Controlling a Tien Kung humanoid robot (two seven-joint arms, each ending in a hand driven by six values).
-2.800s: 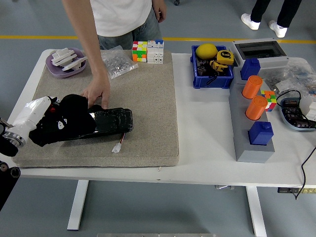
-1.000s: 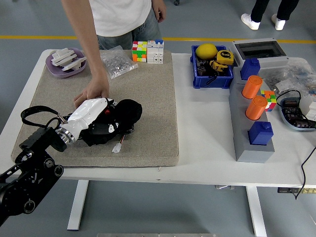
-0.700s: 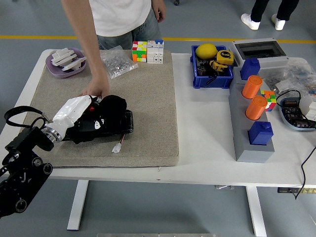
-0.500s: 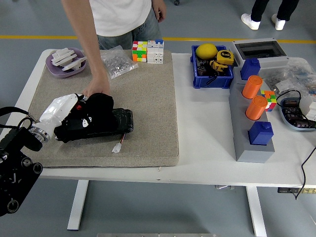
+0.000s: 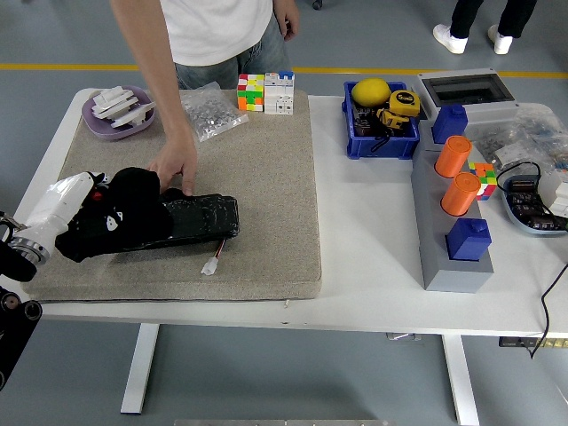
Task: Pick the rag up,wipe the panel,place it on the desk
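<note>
Nearest, at the left edge, the left robot hand (image 5: 67, 206) reaches in over the white surface (image 5: 373, 257). It is white and its fingers are closed around a black rag (image 5: 111, 217). The rag sits bunched on the left end of a long black panel (image 5: 191, 219). The panel lies flat on a tan mat (image 5: 266, 177), and a small white plug (image 5: 211, 264) on a wire lies just beside it. The right robot hand is not seen at all.

Just behind the panel, a person's hand (image 5: 173, 166) presses down on its far edge, likely to keep it from sliding.

The step looks like the wiping part. The rag is already picked up and is on the panel. Next, the robot hand probably needs to push the rag along to the right end, which looks bare. After that, the rag must be put down on the surface.

Farther back are a purple dish (image 5: 118, 113) and two color cubes (image 5: 265, 92).
</note>
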